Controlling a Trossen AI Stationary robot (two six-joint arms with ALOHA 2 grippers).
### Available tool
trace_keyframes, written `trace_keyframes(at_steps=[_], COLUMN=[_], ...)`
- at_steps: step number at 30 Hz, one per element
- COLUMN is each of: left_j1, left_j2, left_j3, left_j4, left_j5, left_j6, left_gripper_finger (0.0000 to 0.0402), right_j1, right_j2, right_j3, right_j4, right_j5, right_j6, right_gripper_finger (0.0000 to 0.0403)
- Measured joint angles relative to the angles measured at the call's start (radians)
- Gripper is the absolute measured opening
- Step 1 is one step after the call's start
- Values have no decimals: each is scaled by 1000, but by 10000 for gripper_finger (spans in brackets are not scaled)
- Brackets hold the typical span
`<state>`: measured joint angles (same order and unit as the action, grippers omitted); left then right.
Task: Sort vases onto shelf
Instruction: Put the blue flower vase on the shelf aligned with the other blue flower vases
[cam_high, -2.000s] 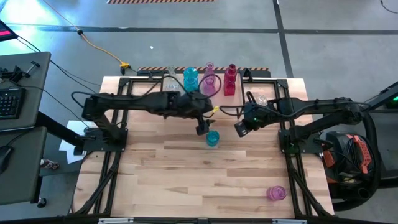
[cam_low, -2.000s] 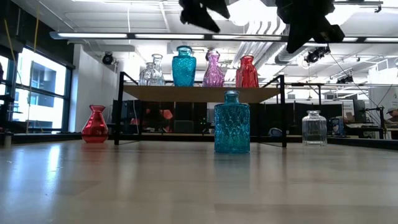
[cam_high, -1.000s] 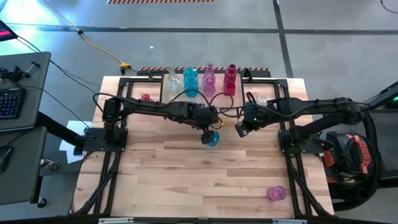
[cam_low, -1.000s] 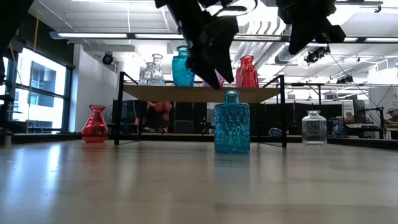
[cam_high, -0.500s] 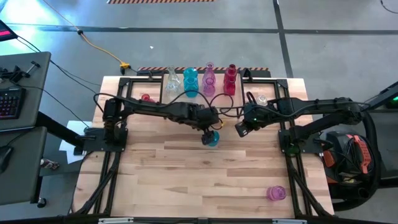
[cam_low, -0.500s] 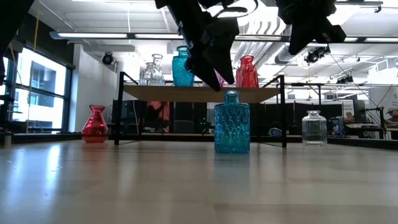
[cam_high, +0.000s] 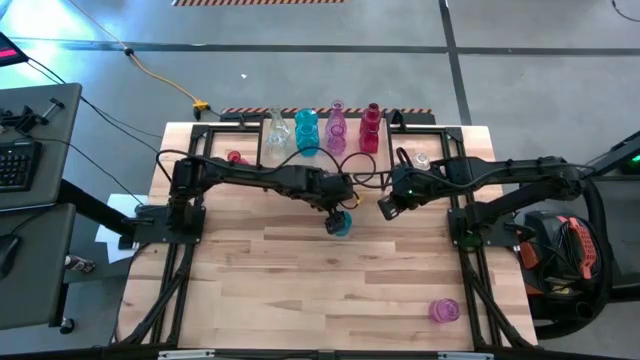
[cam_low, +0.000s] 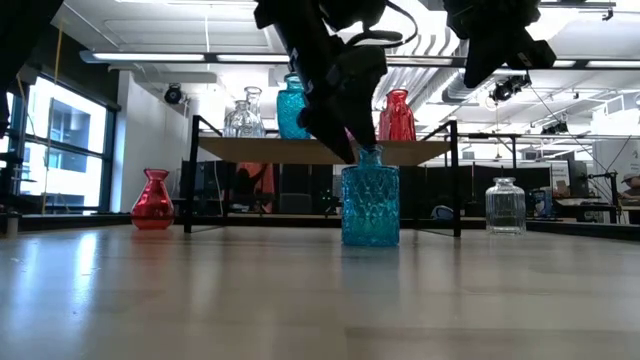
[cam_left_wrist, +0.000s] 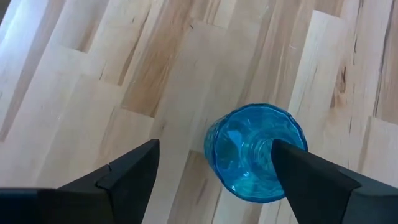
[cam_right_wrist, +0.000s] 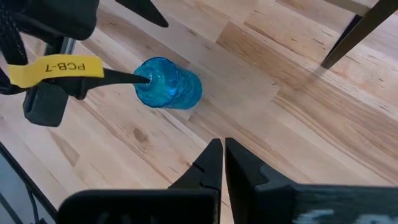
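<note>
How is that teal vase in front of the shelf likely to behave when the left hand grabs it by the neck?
The teal vase looks like rigid faceted glass, so probably stiff, breakable and somewhat slippery. Its body is wider than its neck and it stands upright, so it likely sits stable, though a sideways nudge from the open left hand, one finger already at the mouth, could slide or tip it.

Wooden table (cam_high: 300, 280) bears shelf (cam_low: 320, 150), teal vase (cam_low: 370, 206), pink vase (cam_high: 444, 311).

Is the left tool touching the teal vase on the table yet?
Touching. In the right wrist view, one finger of the left tool meets the teal vase at its mouth, with no gap showing.
</note>
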<state>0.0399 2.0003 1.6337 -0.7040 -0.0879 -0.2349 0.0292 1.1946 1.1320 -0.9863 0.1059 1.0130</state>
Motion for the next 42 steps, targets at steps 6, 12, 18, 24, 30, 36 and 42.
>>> trace_keyframes(at_steps=[6,12,18,24,30,36,42], left_j1=[0,0,-1,-2,-1,-1,-1], left_j2=[7,7,7,7,7,7,7], left_j3=[0,2,1,1,1,1,1], left_j4=[-12,-27,-32,-33,-35,-38,-44], left_j5=[2,2,1,2,35,40,40], left_j6=[-3,0,1,3,12,12,11], left_gripper_finger=[260,216,166,98,22,17,12], right_j1=[0,0,0,0,0,0,0], right_j2=[0,0,0,0,0,0,0], right_j3=[0,0,0,0,0,0,0], right_j4=[0,0,0,0,0,0,0], right_j5=[0,15,26,26,26,26,26], right_j6=[0,0,0,3,4,4,4], right_gripper_finger=[0,0,0,0,0,0,0])
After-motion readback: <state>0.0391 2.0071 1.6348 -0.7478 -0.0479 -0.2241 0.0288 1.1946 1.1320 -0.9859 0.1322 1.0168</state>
